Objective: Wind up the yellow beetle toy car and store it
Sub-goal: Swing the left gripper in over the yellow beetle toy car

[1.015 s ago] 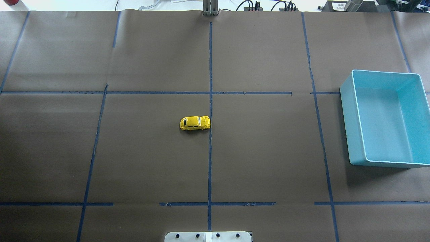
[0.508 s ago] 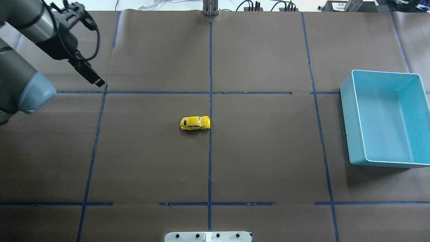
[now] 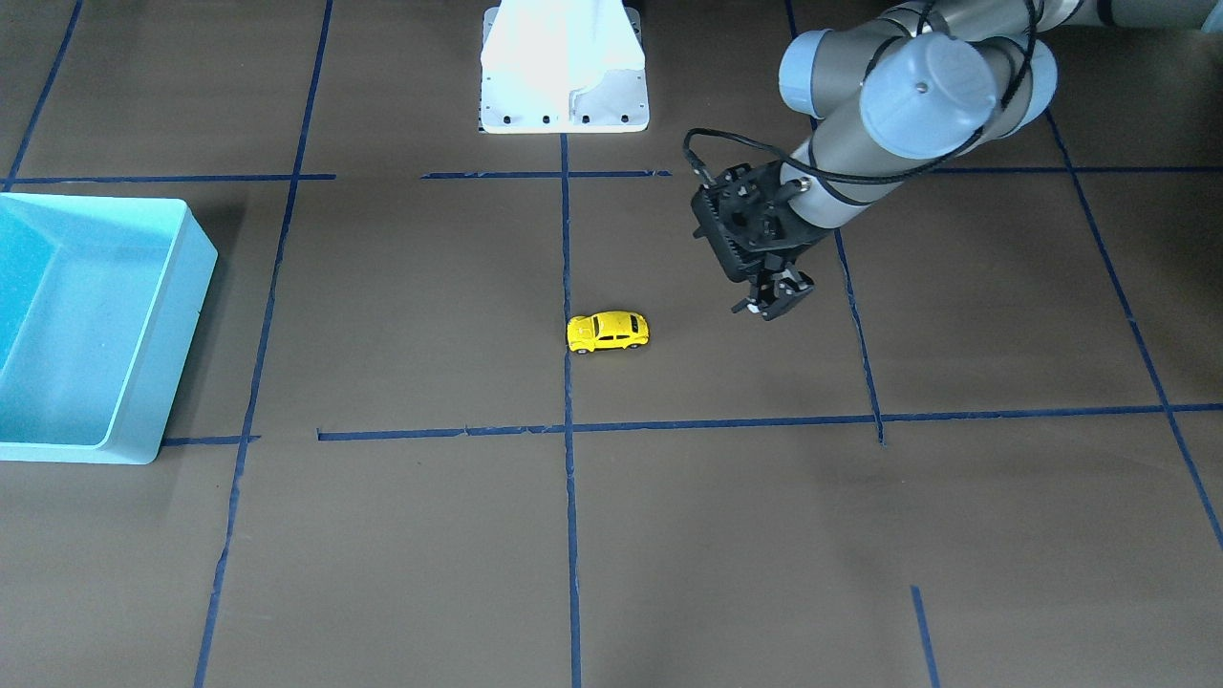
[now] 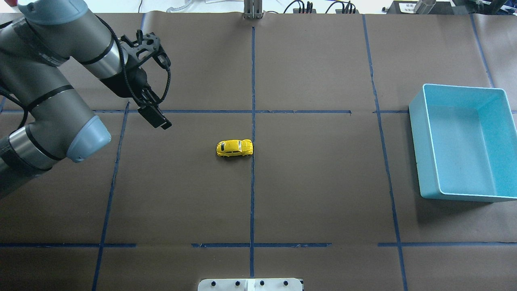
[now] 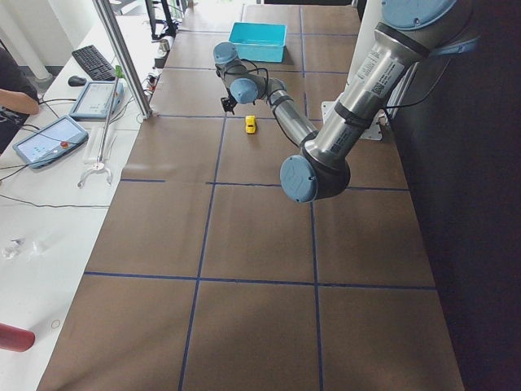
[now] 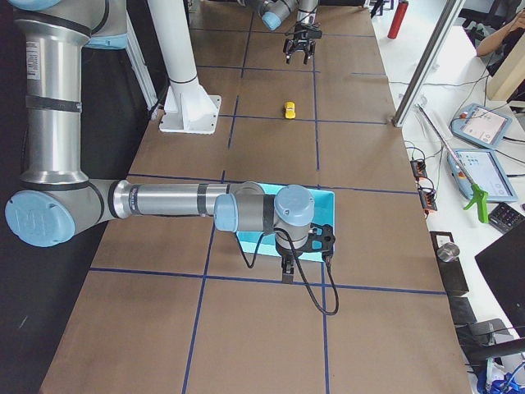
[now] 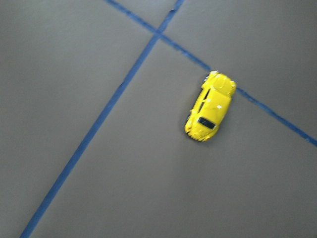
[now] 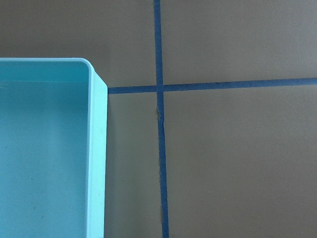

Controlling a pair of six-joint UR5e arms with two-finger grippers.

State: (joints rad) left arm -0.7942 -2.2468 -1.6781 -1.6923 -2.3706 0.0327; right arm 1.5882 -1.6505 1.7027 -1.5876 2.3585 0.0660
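I see the car (image 4: 234,148) standing on its wheels near the middle of the tabletop (image 4: 323,194), its nose touching a blue tape line. Nothing touches it. The left hand (image 3: 772,304) hangs above the tabletop to the car's left, near it but clearly apart, fingers pointing down and spread with nothing between them. The left wrist view looks down on the car from above and off to one side.

The bin (image 4: 422,161) sits well apart at the right end of the tabletop, and I see nothing inside it. The right hand (image 6: 285,269) hovers by the bin's edge. It shows only in the side view, so I cannot tell whether it is spread or clenched.

I judge the task barely begun. The car is not yet grasped, wound up or stored. Every step is left: closing on the car, pulling it back to wind it, and carrying it to the bin.
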